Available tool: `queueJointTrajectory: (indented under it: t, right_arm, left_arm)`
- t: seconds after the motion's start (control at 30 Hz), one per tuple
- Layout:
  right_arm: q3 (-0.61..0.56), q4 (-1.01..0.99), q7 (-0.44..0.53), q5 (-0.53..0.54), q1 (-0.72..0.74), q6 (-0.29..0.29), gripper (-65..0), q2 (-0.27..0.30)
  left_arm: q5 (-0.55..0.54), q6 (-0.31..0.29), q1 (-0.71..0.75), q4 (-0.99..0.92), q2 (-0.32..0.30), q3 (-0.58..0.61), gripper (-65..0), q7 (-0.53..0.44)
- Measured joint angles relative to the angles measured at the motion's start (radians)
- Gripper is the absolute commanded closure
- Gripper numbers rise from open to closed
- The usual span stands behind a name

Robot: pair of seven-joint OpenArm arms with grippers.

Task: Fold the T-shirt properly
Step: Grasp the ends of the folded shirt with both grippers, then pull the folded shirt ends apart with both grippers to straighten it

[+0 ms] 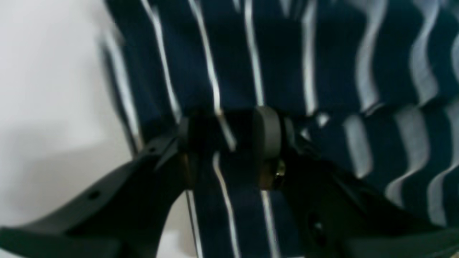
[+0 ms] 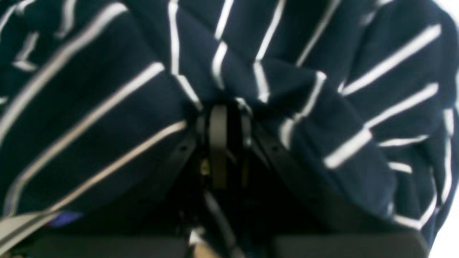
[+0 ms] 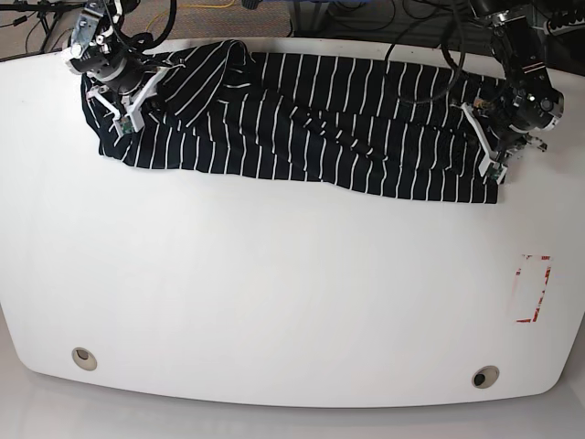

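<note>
The T-shirt (image 3: pixel 320 119), dark navy with thin white stripes, lies crumpled lengthwise across the far part of the white table (image 3: pixel 274 293). My right gripper (image 3: pixel 126 117) is at its left end. In the right wrist view that right gripper (image 2: pixel 229 111) is shut on a bunched fold of the T-shirt (image 2: pixel 107 107), and cloth drapes over its fingertips. My left gripper (image 3: pixel 496 172) is at the shirt's right end. The blurred left wrist view shows the left gripper (image 1: pixel 224 125) with its pads still apart and a strip of the T-shirt (image 1: pixel 279 53) edge between them.
A red-outlined mark (image 3: pixel 532 288) lies on the table near its right edge. Two round holes (image 3: pixel 84 358) (image 3: pixel 485 376) sit near the front edge. Cables lie on the floor beyond the far edge.
</note>
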Motion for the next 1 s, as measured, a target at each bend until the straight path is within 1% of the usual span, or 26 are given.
queueJointTrajectory:
  t: [0.03,0.1,0.2,0.3,0.5,0.6,0.67,0.77,0.87,0.93,1.0]
  right_arm:
    - [0.002,-0.014,0.008,-0.002,0.012,-0.002,-4.1,0.002]
    - [0.007,-0.065,0.047,0.0,0.04,0.004,-4.1,0.013]
    - [0.007,-0.123,0.076,0.004,0.083,0.005,-4.1,0.028]
    - [0.005,-0.163,0.087,0.012,0.119,0.008,-4.1,0.045]
    - [0.005,-0.202,0.089,0.012,0.162,0.008,-4.1,0.055]
    - [0.0,-0.225,0.087,0.014,0.184,0.009,-4.1,0.07]
    - [0.0,-0.231,0.087,0.011,0.192,0.01,-4.1,0.073]
    - [-0.001,-0.223,0.087,0.009,0.19,0.011,-4.1,0.074]
    - [-0.001,-0.203,0.074,-0.009,0.185,0.011,-4.1,0.074]
    - [0.0,-0.197,0.068,-0.015,0.183,0.008,-4.1,0.075]
    - [0.0,-0.196,0.068,-0.016,0.183,0.008,-4.1,0.076]
  left_arm:
    - [0.0,0.002,0.0,-0.015,-0.006,0.0,-19.4,-0.003]
    - [-0.022,-0.001,-0.01,-0.07,-0.037,-0.002,-19.4,-0.05]
    - [-0.037,-0.001,-0.032,-0.119,-0.062,-0.002,-19.6,-0.082]
    - [-0.037,-0.001,-0.057,-0.14,-0.066,-0.002,-19.6,-0.082]
    - [-0.027,-0.002,-0.095,-0.165,-0.065,0.004,-19.7,-0.081]
    - [-0.028,-0.001,-0.113,-0.176,-0.08,0.031,-19.7,-0.07]
    - [-0.031,-0.002,-0.122,-0.177,-0.091,0.049,-19.7,-0.05]
    - [-0.033,-0.001,-0.128,-0.156,-0.091,0.061,-19.7,-0.014]
    - [-0.048,0.0,-0.135,-0.111,-0.09,0.061,-19.9,0.059]
    - [-0.064,0.004,-0.145,-0.07,-0.096,0.058,-21.5,0.097]
    - [-0.084,0.003,-0.159,-0.028,-0.098,0.04,-25.7,0.143]
